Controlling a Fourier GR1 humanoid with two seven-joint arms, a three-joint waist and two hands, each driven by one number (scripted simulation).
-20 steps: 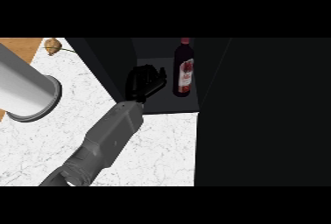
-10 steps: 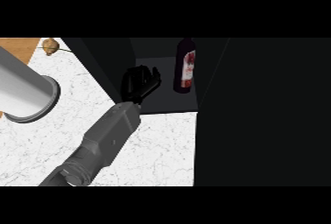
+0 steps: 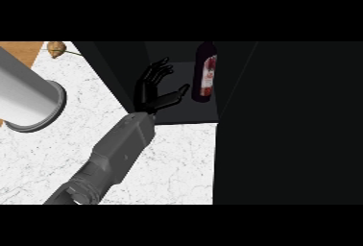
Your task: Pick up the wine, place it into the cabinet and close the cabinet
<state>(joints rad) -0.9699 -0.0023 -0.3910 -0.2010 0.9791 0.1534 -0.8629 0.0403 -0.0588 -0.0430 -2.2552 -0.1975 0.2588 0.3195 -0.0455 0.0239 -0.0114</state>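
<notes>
Left black hand (image 3: pixel 152 89) is hovering open inside the dark open cabinet (image 3: pixel 193 113), fingers straight, thumb spread, holding nothing. Inside the cabinet, the dark glass wine bottle with a red label (image 3: pixel 206 77) is standing upright just beside that thumb. The cabinet is sitting on the white speckled bench (image 3: pixel 177 163).

The white speckled worktop (image 3: pixel 170 163) fills the view from 6 to 9 o'clock, with a pale grey cylinder (image 3: pixel 28 96) over it at 9 o'clock and a small brown object (image 3: pixel 56 48) at 11 o'clock. At 12 o'clock the dark cabinet's shelf (image 3: pixel 188 113) carries the upright wine bottle (image 3: pixel 205 72).
</notes>
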